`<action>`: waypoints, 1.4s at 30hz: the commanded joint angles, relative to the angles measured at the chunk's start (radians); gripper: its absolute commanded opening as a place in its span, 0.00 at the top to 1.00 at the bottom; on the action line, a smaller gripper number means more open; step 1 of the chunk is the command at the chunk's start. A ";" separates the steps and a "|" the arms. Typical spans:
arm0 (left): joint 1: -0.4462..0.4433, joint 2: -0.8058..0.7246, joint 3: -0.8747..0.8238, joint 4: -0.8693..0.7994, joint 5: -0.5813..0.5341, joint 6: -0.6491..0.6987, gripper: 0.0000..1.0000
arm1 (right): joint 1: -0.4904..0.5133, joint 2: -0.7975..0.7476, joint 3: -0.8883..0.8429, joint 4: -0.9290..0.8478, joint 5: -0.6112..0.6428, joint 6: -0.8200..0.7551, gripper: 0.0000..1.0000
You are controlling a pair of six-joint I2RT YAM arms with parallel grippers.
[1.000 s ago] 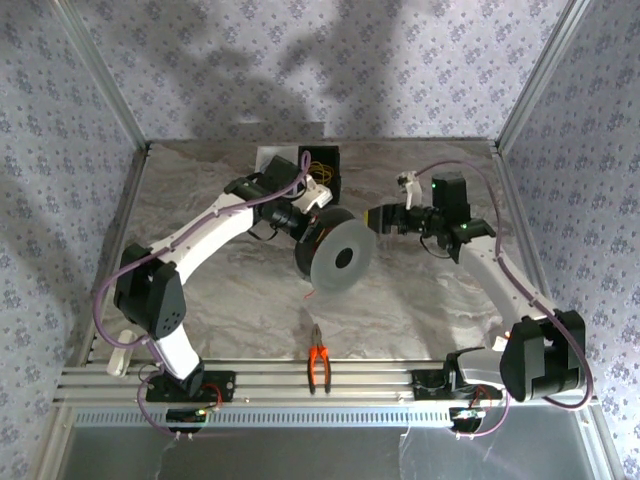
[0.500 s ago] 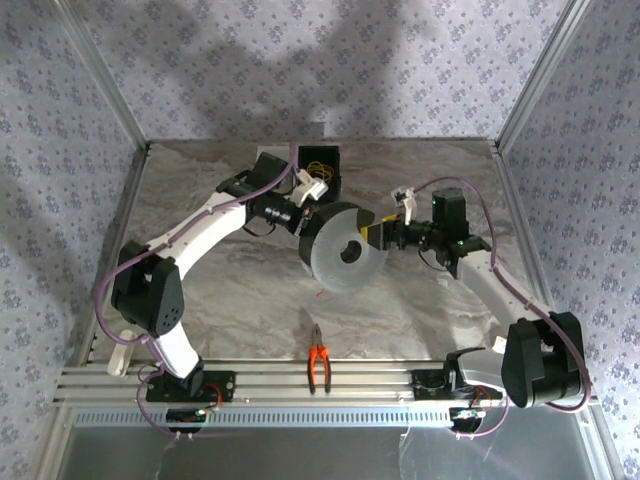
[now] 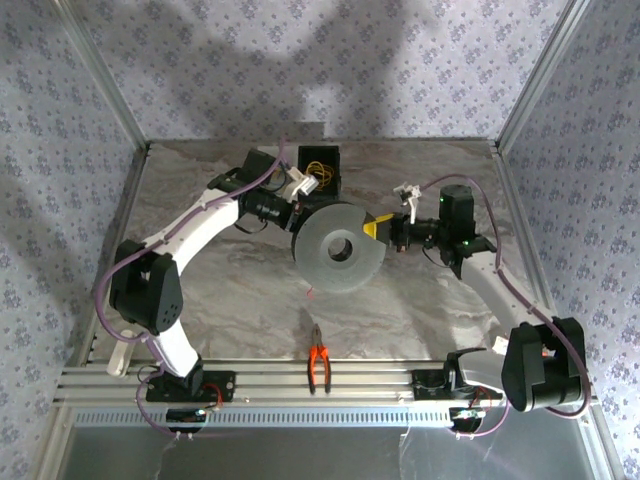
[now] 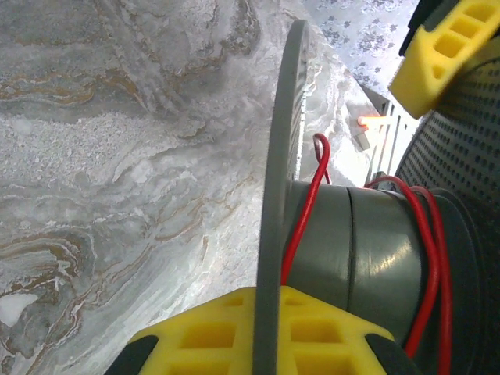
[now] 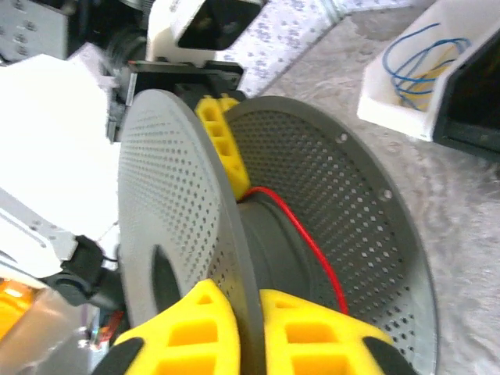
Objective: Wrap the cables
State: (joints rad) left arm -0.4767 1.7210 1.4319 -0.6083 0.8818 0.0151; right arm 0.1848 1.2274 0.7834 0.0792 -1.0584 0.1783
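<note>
Together, the left gripper (image 4: 262, 332) and the right gripper (image 5: 234, 328) each pinch a flange rim of the grey spool (image 3: 338, 248) at mid-table, yellow fingers pressed on either side, while the red wire (image 4: 301, 226) lies round the hub between the flanges.

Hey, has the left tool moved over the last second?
Yes. The left tool, shut on the spool's rim, has turned along with the spool, its fingers staying in front of the black box in the top view.
</note>
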 commanded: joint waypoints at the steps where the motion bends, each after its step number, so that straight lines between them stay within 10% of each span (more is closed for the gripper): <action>1: -0.031 0.004 0.061 0.141 0.057 -0.096 0.92 | 0.055 -0.006 0.014 -0.045 -0.023 0.023 0.99; 9: -0.009 0.028 0.087 0.115 0.049 -0.104 0.43 | 0.057 -0.032 0.014 -0.034 -0.043 0.036 1.00; 21: 0.081 0.012 0.159 0.080 -0.076 -0.114 0.01 | 0.059 -0.049 -0.001 -0.035 -0.054 0.043 1.00; 25: 0.103 -0.041 0.162 0.093 -0.226 -0.124 0.00 | 0.059 -0.025 -0.004 -0.024 -0.026 0.054 1.00; 34: 0.010 -0.286 -0.061 0.175 -0.958 -0.125 0.00 | 0.077 0.196 -0.029 0.231 0.135 0.329 1.00; 42: -0.034 -0.468 -0.290 0.236 -1.188 -0.181 0.00 | 0.102 0.422 -0.007 0.397 0.227 0.491 1.00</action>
State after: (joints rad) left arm -0.5114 1.3018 1.1866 -0.4133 -0.1612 -0.1322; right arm 0.2737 1.6039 0.7574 0.3988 -0.9112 0.6224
